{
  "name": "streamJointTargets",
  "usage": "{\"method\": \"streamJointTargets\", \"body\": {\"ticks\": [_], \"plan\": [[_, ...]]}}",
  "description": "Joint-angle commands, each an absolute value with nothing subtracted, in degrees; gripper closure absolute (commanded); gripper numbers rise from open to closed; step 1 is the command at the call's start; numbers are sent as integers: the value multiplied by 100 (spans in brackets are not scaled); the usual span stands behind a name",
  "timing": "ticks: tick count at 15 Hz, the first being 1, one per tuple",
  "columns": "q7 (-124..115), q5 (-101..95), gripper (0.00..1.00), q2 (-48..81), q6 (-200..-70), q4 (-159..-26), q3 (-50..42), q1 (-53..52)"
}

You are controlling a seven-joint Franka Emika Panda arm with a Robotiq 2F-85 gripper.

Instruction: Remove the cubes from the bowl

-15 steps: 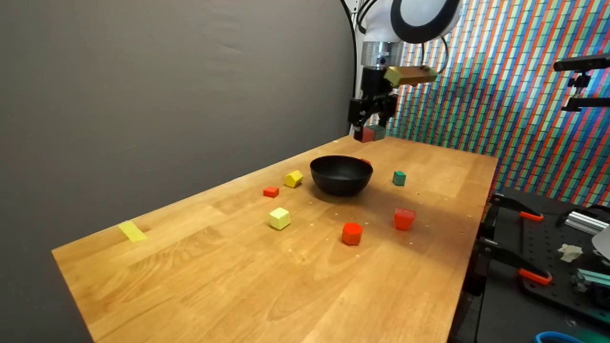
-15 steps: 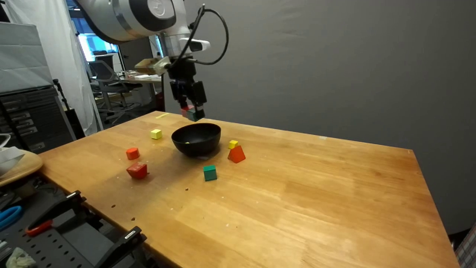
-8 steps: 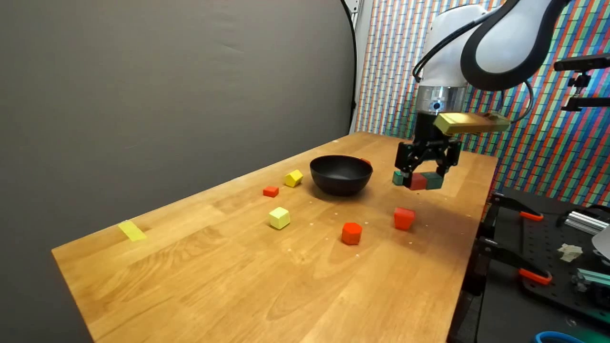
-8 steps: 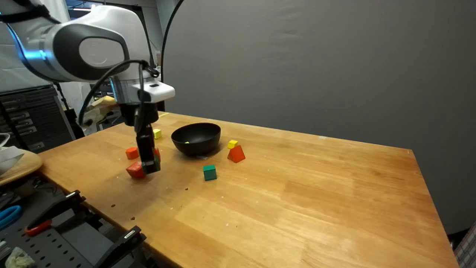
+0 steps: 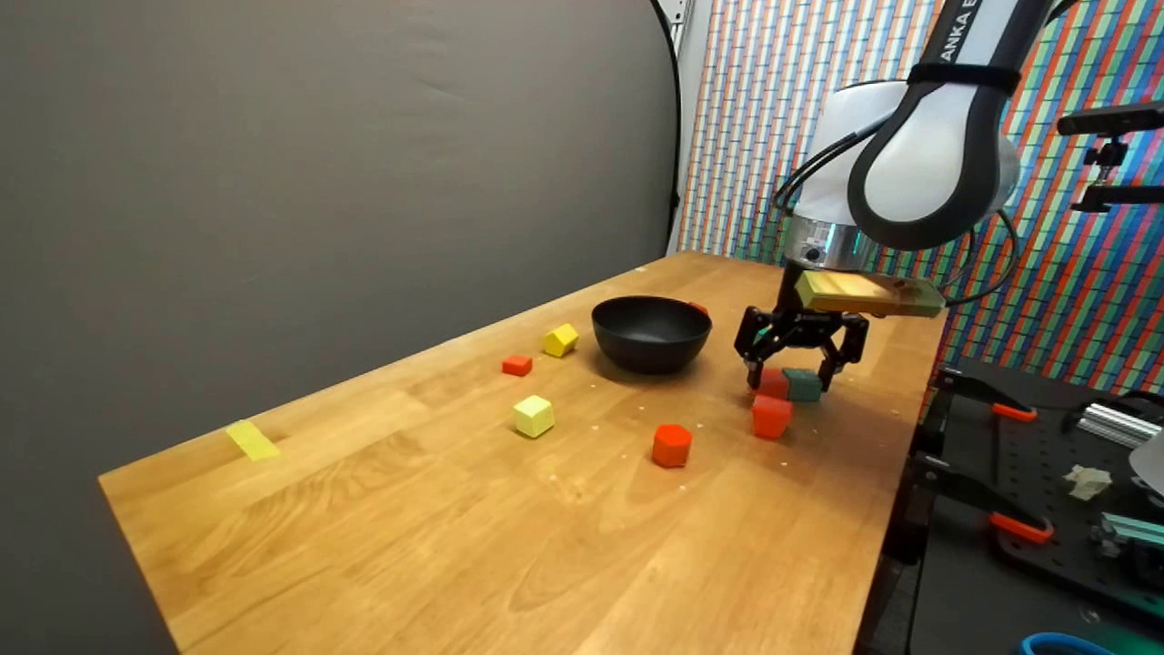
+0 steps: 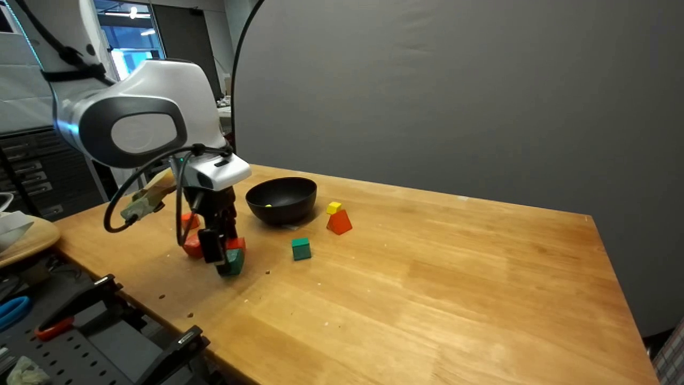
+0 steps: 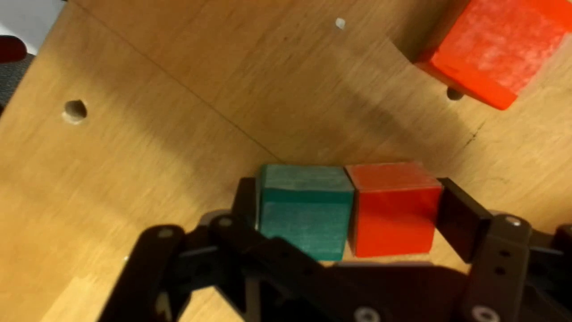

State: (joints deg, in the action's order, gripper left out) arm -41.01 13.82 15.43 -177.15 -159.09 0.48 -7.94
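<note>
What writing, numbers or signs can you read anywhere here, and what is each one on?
"ANKA E": on the robot arm, in an exterior view; the picture's top edge cuts it off, and it may begin under the black strap.
Too small to read: the pale marks on the black clamps.
None that I can see: on the bowl, or the green block and red block between the fingers.
</note>
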Motion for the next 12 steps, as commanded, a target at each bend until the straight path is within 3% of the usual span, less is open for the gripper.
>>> {"method": "streamJointTargets", "body": {"ticks": [1,7,12], "plan": [[-4164,1217,0,1550,-17677,-15900,-691,-1520],[-4124,-88,0,1633,-18134,-15787,-3416,-4080],[-3593,-1242,0,784,-18334,-16186,-5134,-5579]]}}
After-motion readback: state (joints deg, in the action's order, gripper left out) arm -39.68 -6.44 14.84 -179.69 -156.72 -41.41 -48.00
